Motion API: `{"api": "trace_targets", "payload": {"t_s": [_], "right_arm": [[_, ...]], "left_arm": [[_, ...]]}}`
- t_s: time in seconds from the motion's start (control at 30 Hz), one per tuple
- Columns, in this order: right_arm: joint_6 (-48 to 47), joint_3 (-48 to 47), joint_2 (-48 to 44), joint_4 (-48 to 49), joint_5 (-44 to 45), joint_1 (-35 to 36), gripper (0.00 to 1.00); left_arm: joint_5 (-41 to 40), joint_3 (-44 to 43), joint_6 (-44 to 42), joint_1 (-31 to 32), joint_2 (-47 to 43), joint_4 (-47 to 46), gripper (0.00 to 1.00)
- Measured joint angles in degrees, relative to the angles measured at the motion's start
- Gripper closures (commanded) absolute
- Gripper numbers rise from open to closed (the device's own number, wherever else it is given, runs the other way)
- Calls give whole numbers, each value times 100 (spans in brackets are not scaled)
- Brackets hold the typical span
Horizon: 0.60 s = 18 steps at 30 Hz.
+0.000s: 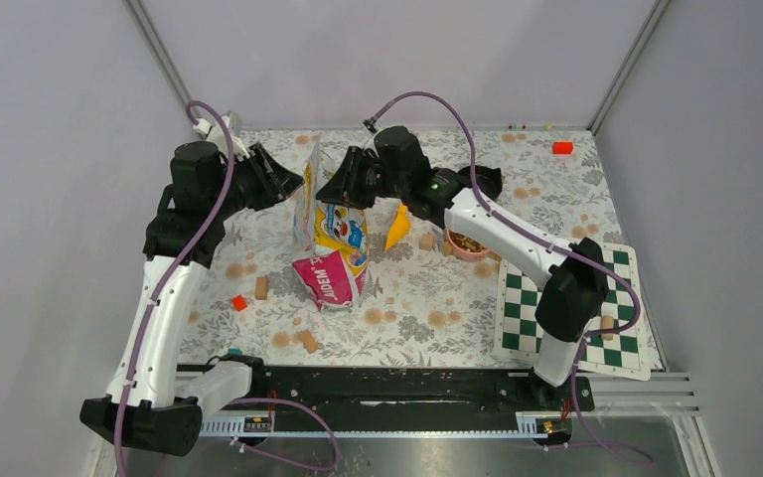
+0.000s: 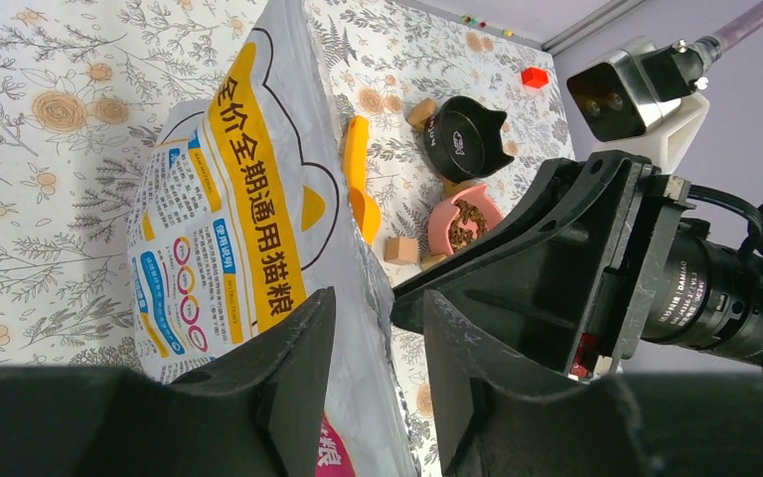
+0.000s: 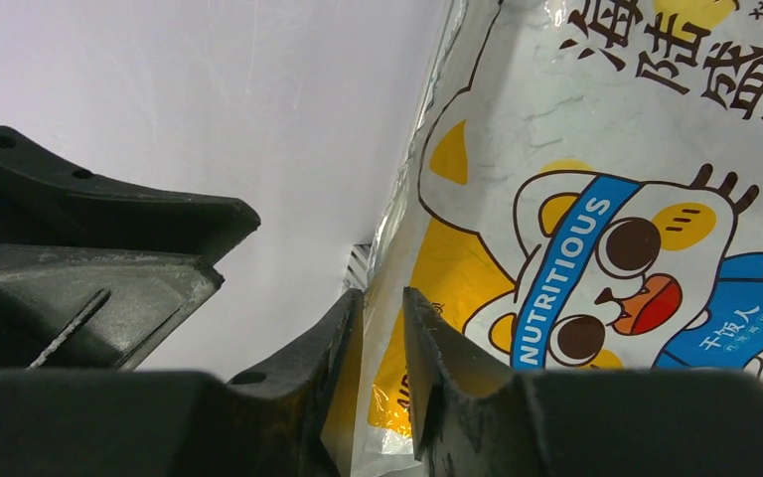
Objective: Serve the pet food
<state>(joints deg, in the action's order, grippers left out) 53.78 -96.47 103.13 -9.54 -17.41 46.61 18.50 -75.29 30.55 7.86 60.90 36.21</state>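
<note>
**Bag.** The cat food bag [image 1: 333,234] stands upright on the floral-covered worktop [image 1: 427,308], towards its far edge and left of centre. Its pink bottom faces the near edge. Both grippers meet the bag at its top, one on each side.

**Left gripper.** The left gripper [image 2: 380,303] is partly closed astride the bag's top edge. The bag lies against one finger [image 2: 298,368]. A strip of background shows between the bag and the other finger, so the bag is straddled, not visibly pinched.

**Right gripper.** The right gripper [image 3: 382,293] is narrowed to a thin slot. The bag's sealed side edge lies in that slot, and both fingers stand apart around it.

**Pet food.** The visible pet food [image 2: 469,221] is mixed brown kibble lying in a pink bowl [image 2: 435,227]. The bowl sits right of the bag, just beside the far-left corner of the checkered mat [image 1: 527,308].

**Nearby items.**
- A yellow scoop [image 1: 397,229] lies between the bag and the pink bowl.
- A wooden cube [image 2: 401,248] rests near the bowl.
- A black cat-eared bowl [image 2: 467,137] sits beyond the pink one, towards the far edge.
</note>
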Motion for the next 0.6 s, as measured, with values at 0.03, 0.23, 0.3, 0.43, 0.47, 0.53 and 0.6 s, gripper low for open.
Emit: {"api": "trace_targets", "payload": {"t_s": [0.03,0.23,0.3,0.43,0.47,0.53,0.6], "right_arm": [[0,-2,7,4,20,0,70],[-2,-107,140,4,44,0,81],[-2,-107,168,0,70,2,85],[0,-107,249,-4,127,2,83],[-2,-107,269,-7,140,0,76],[4,-107,297,-26,151,2,63],[-9,-107,306,-57,173,0,54]], "left_arm": [[11,0,0,0,0,0,62],[74,46,2,0,2,0,62],[92,46,0,0,24,0,63],[107,46,-2,0,61,-2,63],[109,46,-4,0,72,-2,63],[107,46,-9,-2,87,7,63],[107,46,-26,-2,109,7,63]]}}
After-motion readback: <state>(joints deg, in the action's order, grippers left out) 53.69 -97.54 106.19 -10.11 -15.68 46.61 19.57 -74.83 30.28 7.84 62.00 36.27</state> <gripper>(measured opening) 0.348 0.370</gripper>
